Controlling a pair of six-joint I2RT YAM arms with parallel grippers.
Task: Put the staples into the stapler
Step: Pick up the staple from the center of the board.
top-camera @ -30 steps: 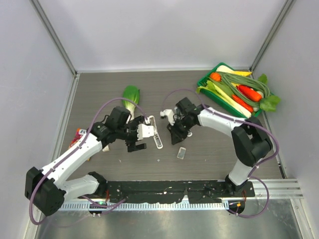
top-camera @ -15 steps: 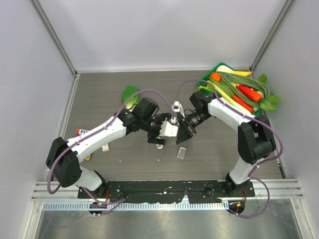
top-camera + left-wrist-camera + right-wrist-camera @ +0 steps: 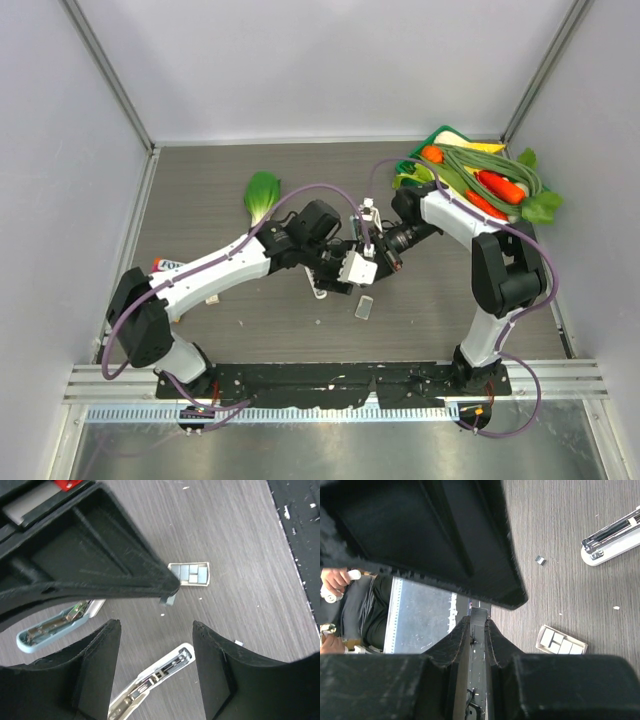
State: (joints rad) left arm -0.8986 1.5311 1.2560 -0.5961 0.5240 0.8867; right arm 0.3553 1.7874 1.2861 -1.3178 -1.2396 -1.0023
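The white stapler [image 3: 160, 675] lies open on the table, its silvery channel facing up, well below my left gripper [image 3: 156, 625]. That gripper is open, with nothing between its fingers. The staples box [image 3: 190, 573] is an open tray of pale blocks lying just beyond. From above, the stapler [image 3: 319, 288] peeks out beside the left gripper [image 3: 355, 268], and the box [image 3: 364, 306] lies nearer the front. My right gripper [image 3: 479, 620] is shut on a thin grey strip [image 3: 480, 614], apparently a strip of staples, and hovers close beside the left gripper.
A pale blue-grey bar [image 3: 50, 625] lies right of the stapler. A leafy green vegetable [image 3: 261, 193] lies at mid-left. A green tray [image 3: 405, 166] of vegetables sits at the back right. A red packet [image 3: 160, 266] lies near the left wall. A small metal scrap [image 3: 540, 559] lies on the table.
My left arm has swung right to the table's centre, over the stapler, and its jaws have narrowed. My right gripper has risen and now sits just beside the left one.
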